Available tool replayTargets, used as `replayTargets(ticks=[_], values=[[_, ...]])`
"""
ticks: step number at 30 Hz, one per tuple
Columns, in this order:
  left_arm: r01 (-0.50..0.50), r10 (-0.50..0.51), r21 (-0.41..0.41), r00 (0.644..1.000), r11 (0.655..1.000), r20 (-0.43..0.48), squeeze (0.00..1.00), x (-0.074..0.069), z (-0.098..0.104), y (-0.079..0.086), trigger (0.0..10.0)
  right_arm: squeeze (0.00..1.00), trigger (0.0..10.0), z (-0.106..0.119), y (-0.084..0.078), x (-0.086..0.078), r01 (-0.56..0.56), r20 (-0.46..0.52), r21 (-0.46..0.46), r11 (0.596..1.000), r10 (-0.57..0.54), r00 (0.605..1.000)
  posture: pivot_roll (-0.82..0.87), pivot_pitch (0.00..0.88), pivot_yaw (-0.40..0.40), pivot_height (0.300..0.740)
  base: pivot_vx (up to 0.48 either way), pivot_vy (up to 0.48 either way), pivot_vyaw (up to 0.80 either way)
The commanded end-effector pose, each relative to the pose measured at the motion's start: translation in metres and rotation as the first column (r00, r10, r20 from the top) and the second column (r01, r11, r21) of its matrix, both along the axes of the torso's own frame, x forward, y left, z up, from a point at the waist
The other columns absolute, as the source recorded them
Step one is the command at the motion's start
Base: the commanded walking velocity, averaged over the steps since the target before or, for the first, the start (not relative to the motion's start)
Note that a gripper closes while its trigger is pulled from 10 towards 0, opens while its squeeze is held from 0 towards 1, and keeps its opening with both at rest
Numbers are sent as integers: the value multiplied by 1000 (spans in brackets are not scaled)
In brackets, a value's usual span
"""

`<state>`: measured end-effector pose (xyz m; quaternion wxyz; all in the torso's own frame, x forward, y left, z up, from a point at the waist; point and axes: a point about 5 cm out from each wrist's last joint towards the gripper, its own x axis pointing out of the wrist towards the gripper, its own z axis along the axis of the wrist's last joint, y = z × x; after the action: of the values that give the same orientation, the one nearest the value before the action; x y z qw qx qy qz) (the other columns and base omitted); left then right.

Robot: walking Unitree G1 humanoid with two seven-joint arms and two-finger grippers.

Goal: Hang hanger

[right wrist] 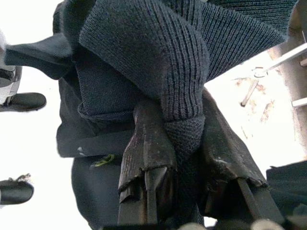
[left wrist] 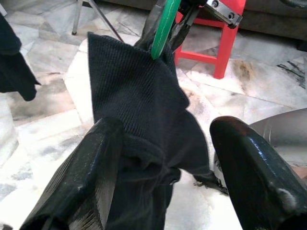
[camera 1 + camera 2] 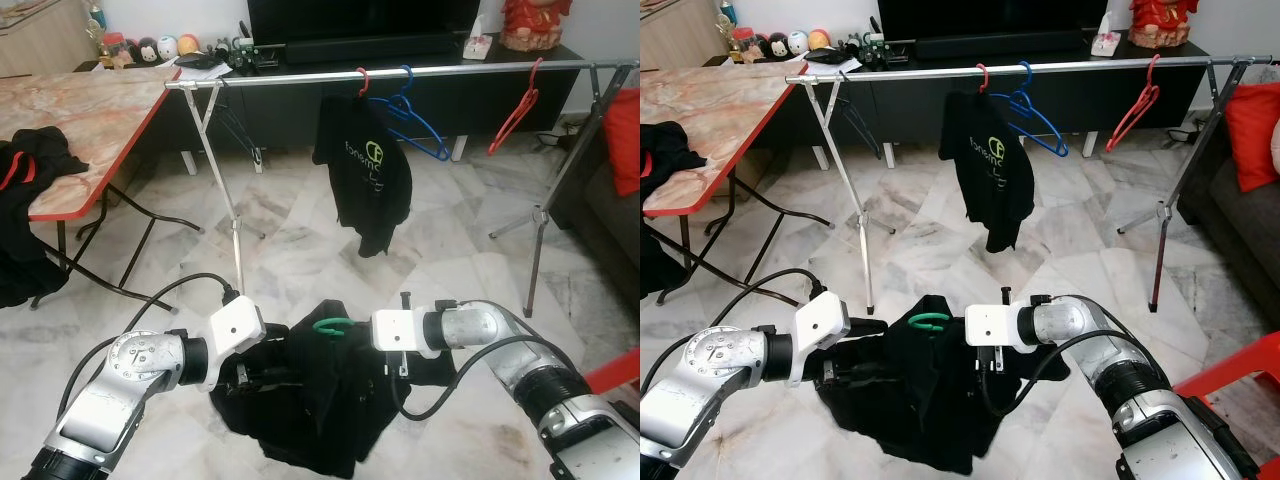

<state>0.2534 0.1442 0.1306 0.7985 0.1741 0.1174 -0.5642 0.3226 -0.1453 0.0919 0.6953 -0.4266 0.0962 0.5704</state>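
Note:
A black knit garment [image 3: 310, 400] on a green hanger [image 3: 331, 325] hangs low over the floor between my two arms. My right gripper [image 1: 184, 158] is shut on a bunched fold of the garment close to the hanger's hook. My left gripper [image 2: 168, 163] is open, its fingers [image 2: 91, 167] spread wide with loose black fabric draped between them. The green hanger [image 2: 163, 28] rises out of the cloth beyond them. The silver clothes rail [image 3: 400, 72] runs across the room ahead, well above both grippers.
On the rail hang a black T-shirt [image 3: 365, 175] on a red hanger, a bare blue hanger [image 3: 410, 115] and a bare red hanger [image 3: 515, 115]. A folding table [image 3: 90, 110] with dark clothes [image 3: 30, 165] stands left. A red stool [image 3: 612, 375] is near my right arm.

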Motion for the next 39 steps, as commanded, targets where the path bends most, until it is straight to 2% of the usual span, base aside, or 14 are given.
replayTargets(ticks=[1,12,15,26,27,28,29,39], values=[[9,-9,3,1000,1000,-16,0,2,1,0,10000,0,0,12,7,2,-49,45,26,998,48,998,-71,35,78,740,0,0,0],[18,-16,30,998,999,-68,0,3,-7,0,10000,0,0,23,16,1,-92,75,52,994,88,993,-74,36,82,740,0,0,0],[-11,13,27,998,1000,-65,0,5,-8,0,10000,0,0,26,19,0,-114,81,56,992,109,991,-73,37,80,740,0,0,0],[-24,25,20,998,1000,-60,0,9,-8,-3,10000,0,0,30,23,0,-122,92,64,990,116,989,-74,37,80,740,0,0,0],[-25,26,18,998,1000,-59,0,9,-7,-3,9176,0,0,30,23,0,-123,93,65,990,116,989,-74,37,80,740,0,0,0],[-27,28,15,998,1000,-60,0,9,-7,-3,3412,0,0,31,23,0,-123,94,66,990,117,989,-74,37,80,740,0,0,0],[-30,30,12,998,999,-62,0,9,-7,-3,0,0,0,31,23,0,-122,95,66,990,116,989,-74,38,80,740,0,0,0],[-32,33,13,997,999,-76,0,9,-8,-2,0,0,0,33,24,1,-114,104,65,991,107,989,-73,38,80,740,0,0,0]])
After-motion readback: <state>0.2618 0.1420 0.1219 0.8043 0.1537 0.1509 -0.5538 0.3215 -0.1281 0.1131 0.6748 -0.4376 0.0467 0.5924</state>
